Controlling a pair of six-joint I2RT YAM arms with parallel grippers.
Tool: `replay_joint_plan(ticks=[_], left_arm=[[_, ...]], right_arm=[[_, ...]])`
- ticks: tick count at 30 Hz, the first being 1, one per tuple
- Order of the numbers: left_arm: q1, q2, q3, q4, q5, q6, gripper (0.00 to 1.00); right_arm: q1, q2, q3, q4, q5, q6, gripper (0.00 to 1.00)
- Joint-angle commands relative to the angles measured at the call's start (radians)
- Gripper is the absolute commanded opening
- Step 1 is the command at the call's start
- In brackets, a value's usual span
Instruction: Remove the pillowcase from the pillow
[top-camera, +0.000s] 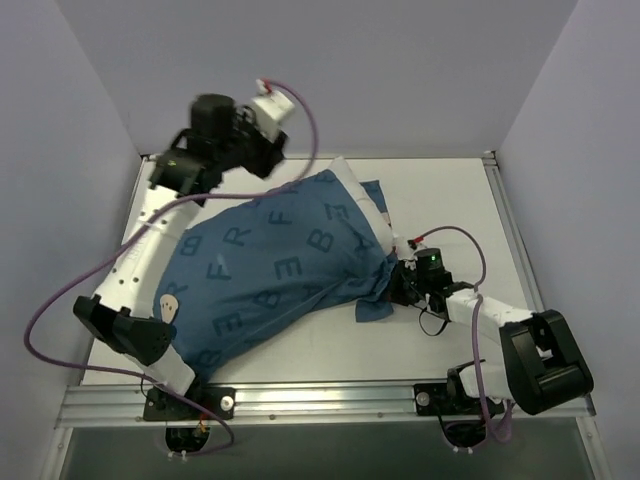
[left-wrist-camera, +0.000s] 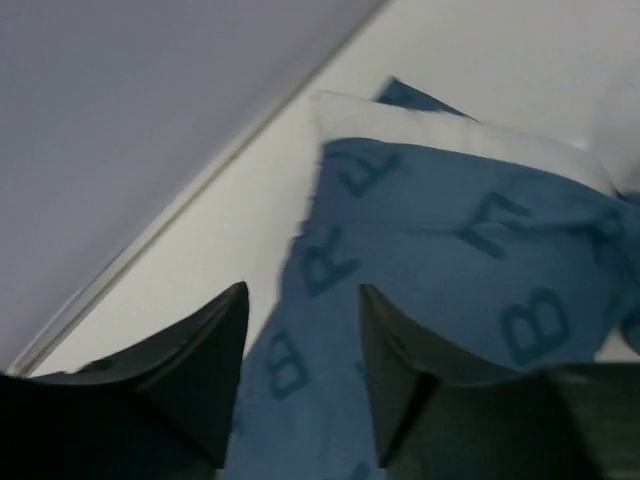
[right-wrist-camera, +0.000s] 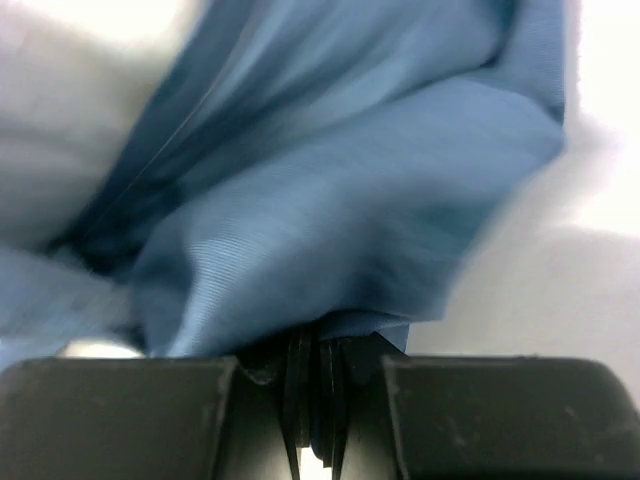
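Jaws of your right gripper (right-wrist-camera: 312, 352) are pressed together on a fold of the pillowcase (top-camera: 275, 270), which lies slantwise from the table's (top-camera: 450, 195) near-left corner toward its far edge. Your left gripper (left-wrist-camera: 300, 320) hangs spread above the pillowcase's far end, where a white strip of pillow (left-wrist-camera: 440, 130) shows.
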Motion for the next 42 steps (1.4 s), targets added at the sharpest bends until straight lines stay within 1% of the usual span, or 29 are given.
replay_joint_plan(ticks=[1,2,4,5,6,7,8,10,11,12,14,16,18,20,21,23,24,26,28,29,32,35,37,38,39,40,41,42], left_arm=[[-0.212,0.051,-0.035,-0.101,0.014,0.045,0.63],[-0.245,0.095,-0.014,-0.105,0.015,0.042,0.69],[-0.298,0.144,0.011,-0.116,0.004,0.043,0.90],[-0.340,0.193,0.031,-0.113,-0.003,0.046,0.97],[-0.355,0.218,0.044,-0.110,-0.011,0.045,0.94],[-0.369,0.249,0.063,-0.108,-0.014,0.042,0.94],[-0.386,0.313,0.115,-0.107,-0.014,0.033,0.94],[-0.391,0.388,0.193,-0.117,-0.006,-0.010,0.94],[-0.392,0.467,0.242,-0.125,-0.008,-0.027,0.94],[-0.392,0.505,0.340,-0.134,-0.009,-0.039,0.94],[-0.395,0.587,0.412,-0.142,0.004,-0.044,0.94],[-0.420,0.617,0.463,-0.142,0.017,-0.008,0.94],[-0.453,0.645,0.477,-0.144,0.014,0.016,0.94],[-0.470,0.675,0.483,-0.133,-0.028,0.045,0.94],[-0.476,0.690,0.486,-0.130,-0.093,0.054,0.94],[-0.478,0.752,0.526,-0.159,-0.149,0.077,0.94],[-0.476,0.772,0.547,-0.179,-0.182,0.082,0.94],[-0.476,0.836,0.613,-0.274,-0.192,0.103,0.94],[-0.481,0.850,0.615,-0.359,-0.190,0.112,0.94],[-0.490,0.846,0.567,-0.368,-0.216,0.129,0.94],[-0.495,0.826,0.430,-0.340,-0.339,0.170,0.94],[-0.480,0.839,0.399,-0.346,-0.425,0.186,0.94],[-0.466,0.847,0.394,-0.380,-0.421,0.183,0.94],[-0.458,0.847,0.391,-0.389,-0.390,0.183,0.98],[-0.449,0.841,0.384,-0.397,-0.376,0.184,0.84],[-0.447,0.833,0.350,-0.398,-0.364,0.186,0.62],[-0.446,0.807,0.329,-0.391,-0.353,0.186,0.30],[-0.444,0.792,0.309,-0.385,-0.342,0.187,0.03]], right_arm=[[0.079,-0.059,-0.003,-0.070,0.009,0.039,0.00],[0.144,-0.084,-0.010,-0.068,0.015,0.071,0.00],[0.210,-0.104,-0.013,-0.082,0.035,0.095,0.00],[0.250,-0.124,-0.019,-0.090,0.046,0.110,0.00],[0.263,-0.133,-0.022,-0.090,0.047,0.116,0.00],[0.269,-0.147,-0.029,-0.087,0.044,0.121,0.00],[0.272,-0.150,-0.040,-0.081,0.029,0.122,0.00],[0.280,-0.153,-0.048,-0.084,0.024,0.121,0.00],[0.283,-0.153,-0.054,-0.091,0.027,0.116,0.00],[0.284,-0.151,-0.057,-0.097,0.029,0.112,0.00],[0.297,-0.142,-0.062,-0.105,0.028,0.104,0.00],[0.326,-0.124,-0.065,-0.105,0.023,0.099,0.00],[0.343,-0.118,-0.068,-0.102,0.027,0.102,0.00],[0.347,-0.122,-0.072,-0.096,0.029,0.099,0.00],[0.349,-0.127,-0.074,-0.096,0.032,0.101,0.00],[0.349,-0.142,-0.076,-0.097,0.037,0.104,0.00],[0.347,-0.145,-0.077,-0.099,0.035,0.106,0.00],[0.349,-0.153,-0.080,-0.110,0.044,0.103,0.00],[0.349,-0.156,-0.079,-0.125,0.057,0.098,0.00],[0.349,-0.157,-0.076,-0.137,0.069,0.095,0.00],[0.349,-0.147,-0.063,-0.144,0.077,0.083,0.00],[0.349,-0.141,-0.050,-0.154,0.081,0.075,0.00],[0.349,-0.154,-0.037,-0.165,0.095,0.072,0.00],[0.349,-0.162,-0.036,-0.177,0.103,0.072,0.00],[0.347,-0.173,-0.027,-0.191,0.130,0.072,0.00],[0.346,-0.194,-0.023,-0.202,0.145,0.073,0.00],[0.343,-0.206,-0.019,-0.223,0.162,0.073,0.00],[0.340,-0.220,-0.016,-0.235,0.178,0.075,0.00]])
